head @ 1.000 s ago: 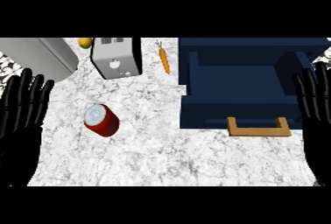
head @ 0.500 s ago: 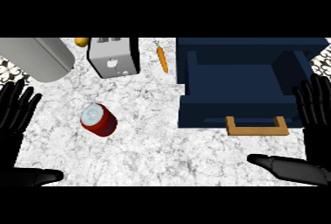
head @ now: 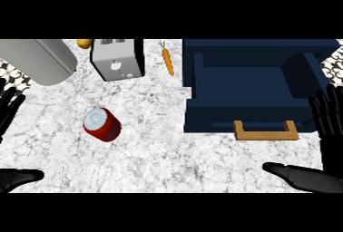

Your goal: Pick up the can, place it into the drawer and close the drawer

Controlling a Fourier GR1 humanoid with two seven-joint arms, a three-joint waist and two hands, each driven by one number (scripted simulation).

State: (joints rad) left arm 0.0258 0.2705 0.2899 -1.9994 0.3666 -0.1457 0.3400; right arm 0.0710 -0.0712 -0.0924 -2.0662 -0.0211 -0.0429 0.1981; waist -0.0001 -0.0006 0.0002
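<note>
One camera only: from the robot's head, facing steeply down on the surface (head: 167, 154), fairly near, its far edge at 12 o'clock, the drawer (head: 254, 90) toward 2 o'clock.

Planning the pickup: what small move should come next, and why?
Probably bring the left hand inward toward the can: it sits untouched on the counter, nearer that hand, which is open; the drawer already stands open.
</note>
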